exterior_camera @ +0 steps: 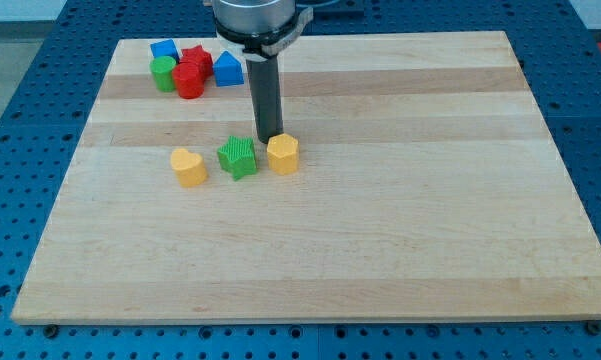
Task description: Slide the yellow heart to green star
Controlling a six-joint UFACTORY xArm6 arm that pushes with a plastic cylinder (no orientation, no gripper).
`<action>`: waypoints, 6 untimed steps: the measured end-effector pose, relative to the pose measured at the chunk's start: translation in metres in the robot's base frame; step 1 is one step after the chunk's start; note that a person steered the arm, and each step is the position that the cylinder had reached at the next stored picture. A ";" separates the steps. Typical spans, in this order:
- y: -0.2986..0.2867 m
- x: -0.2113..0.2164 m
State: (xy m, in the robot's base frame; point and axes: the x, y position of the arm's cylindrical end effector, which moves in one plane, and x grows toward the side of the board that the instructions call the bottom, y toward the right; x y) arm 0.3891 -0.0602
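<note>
The yellow heart [189, 166] lies left of centre on the wooden board [380, 250]. The green star [238, 156] sits just to its right, with a small gap between them. A yellow hexagon block [283, 154] sits right of the green star. My tip [271, 138] is just above the yellow hexagon's upper left edge, close to the upper right of the green star. It is apart from the yellow heart.
A cluster sits at the view's top left: a blue block [163, 49], a red star [195, 57], a green cylinder [163, 73], a red cylinder [189, 79] and a blue triangle block [227, 69].
</note>
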 end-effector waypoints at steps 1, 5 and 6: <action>-0.041 -0.005; -0.163 0.071; -0.151 0.071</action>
